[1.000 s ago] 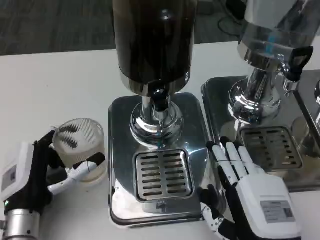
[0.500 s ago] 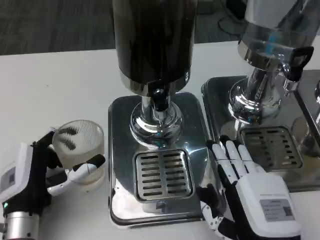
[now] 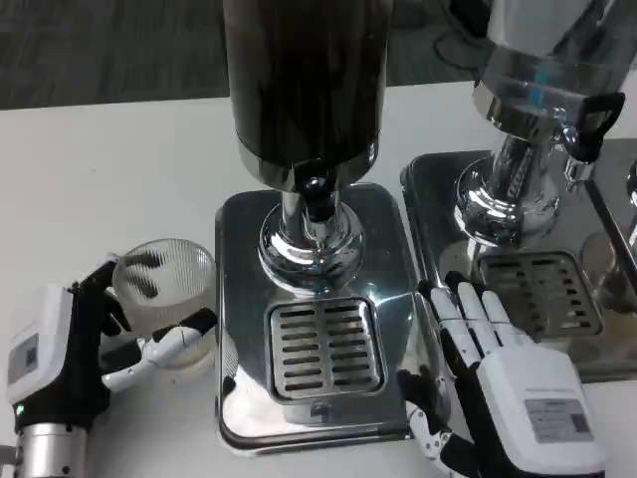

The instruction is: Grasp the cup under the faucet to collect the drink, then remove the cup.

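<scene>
left robot hand (image 3: 75, 349) grips cup (image 3: 167, 299) upright on bench, left of drip grate (image 3: 323, 349) (faucet (image 3: 317, 194) lies right, farther back) | right robot hand (image 3: 498, 373) spread, idle

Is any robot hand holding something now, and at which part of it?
The left robot hand holds the ribbed clear cup by its side wall, fingers wrapped around it. The right robot hand holds nothing.

cup (image 3: 166, 295): clear ribbed plastic
dispenser base (image 3: 316, 319): mirror-polished metal, slotted grille
tank (image 3: 307, 75): glossy, dark
table (image 3: 109, 179): matt white, smooth
left hand (image 3: 75, 349): white and black plastic, smooth
</scene>
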